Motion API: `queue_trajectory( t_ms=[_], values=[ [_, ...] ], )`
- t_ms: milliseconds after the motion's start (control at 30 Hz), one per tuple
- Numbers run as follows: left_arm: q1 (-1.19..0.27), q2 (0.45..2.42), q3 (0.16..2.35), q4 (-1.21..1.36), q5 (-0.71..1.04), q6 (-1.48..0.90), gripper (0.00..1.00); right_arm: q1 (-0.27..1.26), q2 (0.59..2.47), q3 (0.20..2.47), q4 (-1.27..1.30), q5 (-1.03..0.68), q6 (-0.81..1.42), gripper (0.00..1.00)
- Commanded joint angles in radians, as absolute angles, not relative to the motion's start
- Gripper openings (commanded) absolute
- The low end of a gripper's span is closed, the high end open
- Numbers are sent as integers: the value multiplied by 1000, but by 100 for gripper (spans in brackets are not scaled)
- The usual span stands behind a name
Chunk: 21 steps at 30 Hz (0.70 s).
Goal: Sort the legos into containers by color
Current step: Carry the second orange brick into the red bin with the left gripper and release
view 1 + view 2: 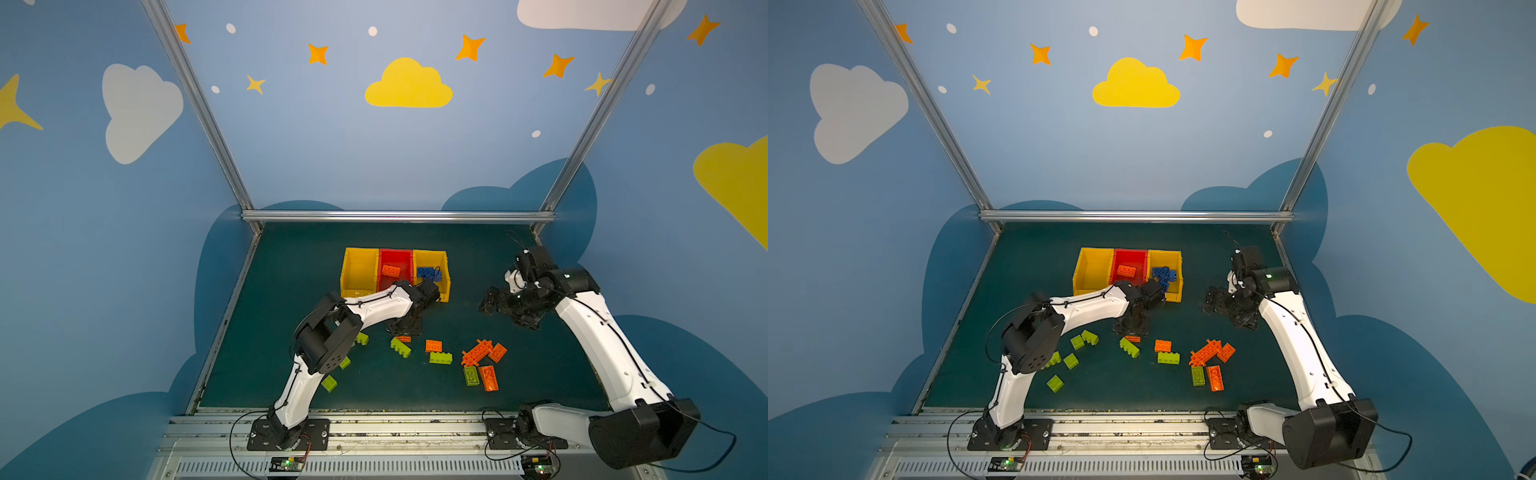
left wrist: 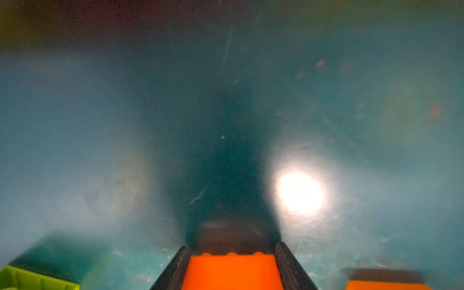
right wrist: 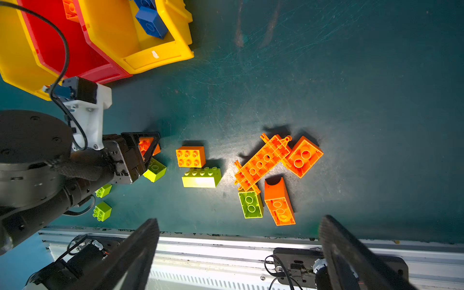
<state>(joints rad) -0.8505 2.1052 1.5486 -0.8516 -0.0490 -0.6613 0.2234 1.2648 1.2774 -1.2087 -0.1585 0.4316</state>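
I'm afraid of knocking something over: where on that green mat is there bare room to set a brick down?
Free: the mat strip between the bins and the back rail; the corner left of the bins; the patch between the orange pile and the right arm. Crowded: the middle front, with green bricks and the left gripper on an orange brick.

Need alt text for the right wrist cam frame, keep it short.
The left gripper clamps an orange brick on the green mat, among loose orange bricks and lime bricks. Nearby sit a red bin and a yellow bin holding blue bricks; the right gripper stands open in the foreground.
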Motion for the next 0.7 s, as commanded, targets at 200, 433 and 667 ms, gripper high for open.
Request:
queue_trajectory(
  t_ms=[200, 433, 667],
  values=[
    [-845, 2100, 1505, -887, -57, -669, 52, 221, 1304, 1330, -1213, -179, 409, 97],
    [-817, 2101, 1523, -914, -68, -664, 43, 221, 1305, 1343, -1207, -183, 416, 97],
    [-772, 2091, 1588, -949, -92, -628, 42, 220, 1308, 1369, -1204, -175, 416, 97]
  ],
)
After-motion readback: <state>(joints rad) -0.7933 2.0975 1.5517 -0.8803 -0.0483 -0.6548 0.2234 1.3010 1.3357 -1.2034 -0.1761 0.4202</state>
